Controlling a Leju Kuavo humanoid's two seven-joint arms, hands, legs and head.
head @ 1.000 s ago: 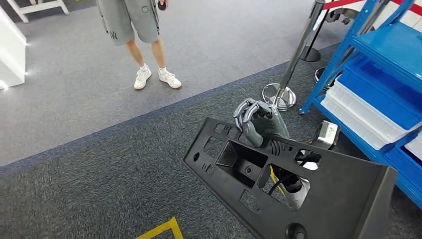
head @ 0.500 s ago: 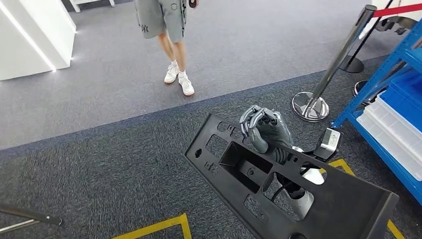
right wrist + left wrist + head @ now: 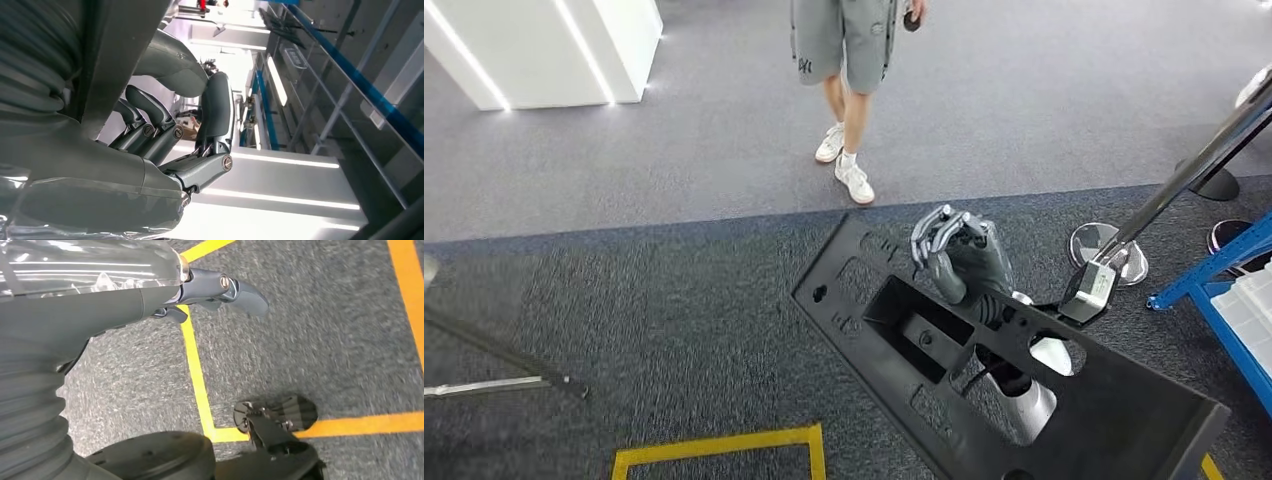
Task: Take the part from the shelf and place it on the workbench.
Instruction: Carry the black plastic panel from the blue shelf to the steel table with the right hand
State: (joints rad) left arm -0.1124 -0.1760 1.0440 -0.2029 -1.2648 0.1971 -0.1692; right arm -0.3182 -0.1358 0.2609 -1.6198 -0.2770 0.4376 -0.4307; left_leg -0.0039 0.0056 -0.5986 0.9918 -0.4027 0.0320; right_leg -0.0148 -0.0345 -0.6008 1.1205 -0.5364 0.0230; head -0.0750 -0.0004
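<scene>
A large black plastic part [image 3: 1114, 400] with several cut-outs is carried in front of me, above the carpeted floor. My right hand [image 3: 959, 258] grips its far edge, fingers curled over the rim, with the arm reaching up behind the panel. In the right wrist view the same hand [image 3: 170, 135] wraps around the part's dark edge [image 3: 120, 45]. My left hand [image 3: 220, 287] hangs low over the floor with the fingers stretched out and nothing in it.
A person [image 3: 849, 60] in shorts and white shoes stands ahead on the lighter carpet. A stanchion post [image 3: 1184, 170] and the blue shelf [image 3: 1224, 270] with white bins are at the right. A white block [image 3: 554, 50] stands far left. Yellow tape [image 3: 724, 445] marks the floor.
The camera has turned left: the shelf and stanchion slid toward the right edge and the white block came further into view. The part stays gripped in my right hand in the same pose.
</scene>
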